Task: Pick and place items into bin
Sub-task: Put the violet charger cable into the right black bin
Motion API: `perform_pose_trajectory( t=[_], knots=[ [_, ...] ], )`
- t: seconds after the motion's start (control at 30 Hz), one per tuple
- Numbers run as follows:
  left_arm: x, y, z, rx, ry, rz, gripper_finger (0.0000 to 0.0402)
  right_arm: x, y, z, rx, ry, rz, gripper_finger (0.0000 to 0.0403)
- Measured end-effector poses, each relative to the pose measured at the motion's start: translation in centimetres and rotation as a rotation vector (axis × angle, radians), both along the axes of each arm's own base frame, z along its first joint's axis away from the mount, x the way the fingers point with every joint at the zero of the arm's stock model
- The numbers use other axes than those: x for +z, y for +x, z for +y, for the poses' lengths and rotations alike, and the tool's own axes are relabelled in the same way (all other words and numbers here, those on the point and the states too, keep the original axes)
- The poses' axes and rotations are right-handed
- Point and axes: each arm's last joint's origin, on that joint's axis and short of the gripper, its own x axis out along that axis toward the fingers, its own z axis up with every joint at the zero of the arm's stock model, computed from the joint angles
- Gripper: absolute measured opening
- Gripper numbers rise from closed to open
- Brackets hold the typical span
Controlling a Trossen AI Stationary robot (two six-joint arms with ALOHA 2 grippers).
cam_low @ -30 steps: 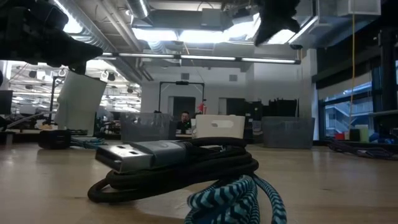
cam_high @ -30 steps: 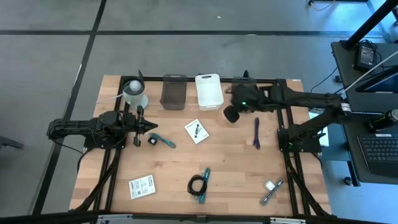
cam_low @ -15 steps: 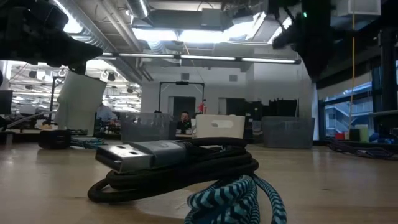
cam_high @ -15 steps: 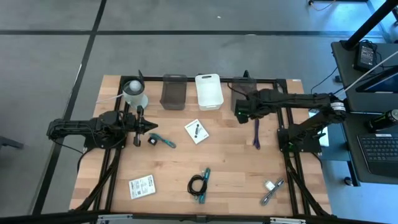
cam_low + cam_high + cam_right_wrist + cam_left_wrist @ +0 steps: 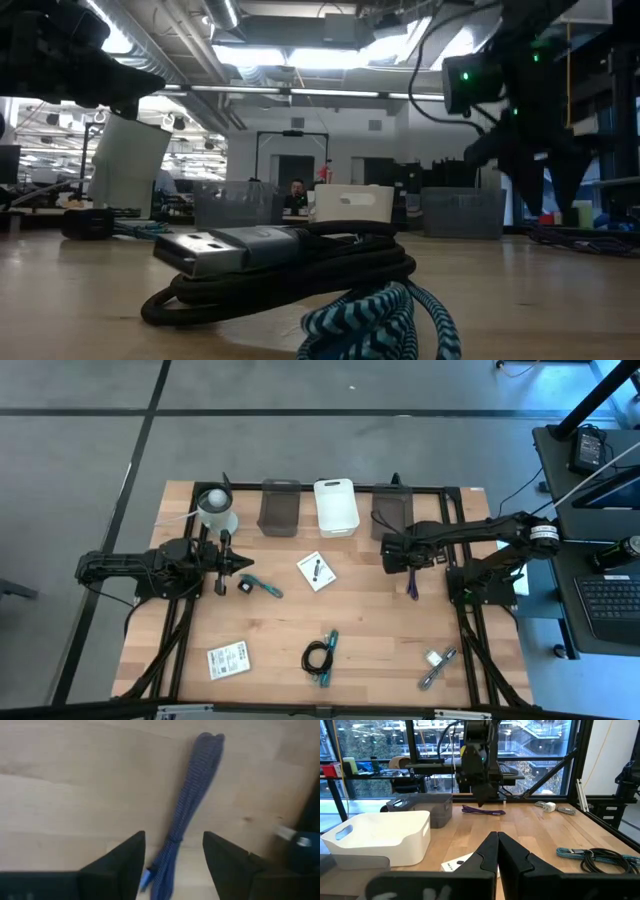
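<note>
Right hand (image 5: 407,559): released, fingers (image 5: 125,857) spread, poised directly above the purple cable (image 5: 186,805), not touching it.
Purple cable, position: flat on the tabletop (image 5: 370,630), between the spread fingers as seen from the right wrist; in the high view it shows just beside the hand, on its front side (image 5: 412,578).
Purple cable, long axis: runs front to back across the tabletop, one looped end toward the bins; the bundle is narrow and nearly straight.
Left hand (image 5: 240,563): clenched, empty, held over the tabletop well apart from the right hand.
Beside the left hand: small black cube (image 5: 243,587) and teal braided cable bundle, both just off its tip; white cup with a ball (image 5: 215,508) behind it.
Bins: two grey bins (image 5: 280,507) (image 5: 391,510) and a white bin (image 5: 336,507) in a row; the grey one just behind the right hand.
Printed matter: white card (image 5: 316,570) and white packet (image 5: 228,659) carry dark print, not legible.
Other items: black coiled cable (image 5: 320,656) with teal braided cable, and silver metal piece (image 5: 438,663), well clear of the right hand.
Obstructions: nothing lies between the right hand and the purple cable.
</note>
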Motion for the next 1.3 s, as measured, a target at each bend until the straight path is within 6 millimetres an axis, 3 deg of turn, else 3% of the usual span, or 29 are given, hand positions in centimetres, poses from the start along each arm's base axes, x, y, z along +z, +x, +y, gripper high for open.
perform_pose_trajectory(
  t=[0.23,0.5,0.67,0.97,1.1,1.3],
  knots=[
    [0.0,0.0,0.0,0.000,0.000,0.000,0.0001,-2.5,-1.3,0.2,-0.042,0.023,-0.006,0.0206],
    [0.0,0.0,0.0,0.000,0.000,0.000,0.0001,-4.4,-2.4,0.6,-0.093,0.059,-0.028,0.0171],
    [0.0,0.0,0.0,0.000,0.000,0.000,0.0001,-4.4,-2.3,0.6,-0.075,0.064,-0.040,0.0132],
    [0.0,0.0,0.0,0.000,0.000,0.000,0.0001,-4.1,-1.8,0.5,-0.061,0.069,-0.048,0.0025],
    [0.0,0.0,0.0,0.000,0.000,0.000,0.0001,-2.7,-1.4,0.5,-0.017,0.086,-0.032,0.0021],
    [0.0,0.0,0.0,0.000,0.000,0.000,0.0001,3.9,-1.0,1.1,0.032,0.017,-0.101,0.0021]
  ],
)
